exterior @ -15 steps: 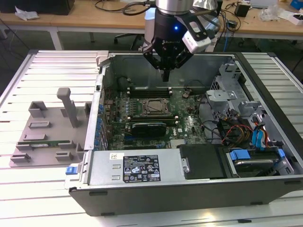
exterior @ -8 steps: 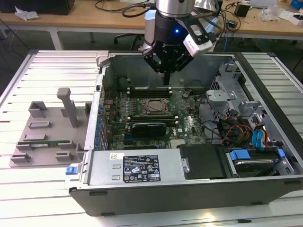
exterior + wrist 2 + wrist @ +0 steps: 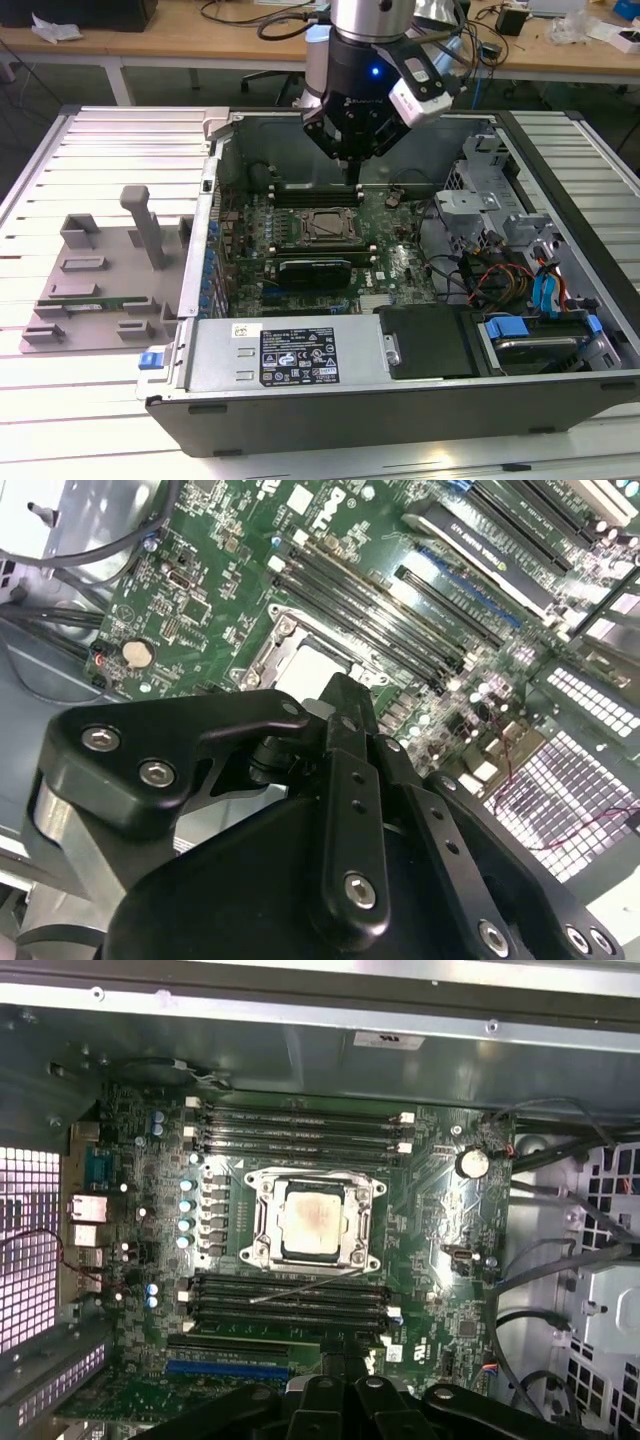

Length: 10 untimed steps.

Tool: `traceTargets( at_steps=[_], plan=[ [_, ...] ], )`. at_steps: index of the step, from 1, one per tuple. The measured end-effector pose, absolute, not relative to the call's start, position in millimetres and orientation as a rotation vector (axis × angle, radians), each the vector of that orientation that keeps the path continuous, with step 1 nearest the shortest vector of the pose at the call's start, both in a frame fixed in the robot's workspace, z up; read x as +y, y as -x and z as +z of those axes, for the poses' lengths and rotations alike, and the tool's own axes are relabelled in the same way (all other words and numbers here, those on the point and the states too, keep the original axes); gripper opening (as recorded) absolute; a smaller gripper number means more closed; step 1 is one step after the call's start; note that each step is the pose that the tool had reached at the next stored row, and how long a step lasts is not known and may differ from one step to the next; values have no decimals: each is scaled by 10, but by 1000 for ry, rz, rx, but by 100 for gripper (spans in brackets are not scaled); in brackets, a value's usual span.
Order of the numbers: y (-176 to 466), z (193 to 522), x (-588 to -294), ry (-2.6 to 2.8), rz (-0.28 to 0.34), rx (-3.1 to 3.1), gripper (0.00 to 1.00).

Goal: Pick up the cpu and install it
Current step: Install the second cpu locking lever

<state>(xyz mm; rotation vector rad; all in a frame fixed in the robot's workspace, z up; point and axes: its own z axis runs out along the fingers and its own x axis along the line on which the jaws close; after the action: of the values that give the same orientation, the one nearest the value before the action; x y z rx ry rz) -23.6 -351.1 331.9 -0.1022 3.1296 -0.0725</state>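
Currently:
Cpu (image 3: 312, 1222): seated flat in the motherboard's socket frame (image 3: 262, 1222), mid-board.
Gripper (image 3: 357, 160): raised above it, empty.
Jaws: clenched together.

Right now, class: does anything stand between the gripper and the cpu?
Nothing visible does. In the first wrist view the cpu lies bare inside the open socket frame, no lid or cable across its top. In the exterior view the gripper hangs above the motherboard, just behind the socket.

One cpu (image 3: 312, 1222), one computer case (image 3: 400, 400)
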Motion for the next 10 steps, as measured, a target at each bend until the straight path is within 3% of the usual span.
traceTargets(
  at_steps=[6, 8, 10],
  plan=[
    [239, 3299, -3592, 102, -63, 3130, 11],
    [267, 3295, -3633, 101, 46, 3128, 11],
    [277, 3294, -3655, 101, 104, 3125, 11]
  ],
)
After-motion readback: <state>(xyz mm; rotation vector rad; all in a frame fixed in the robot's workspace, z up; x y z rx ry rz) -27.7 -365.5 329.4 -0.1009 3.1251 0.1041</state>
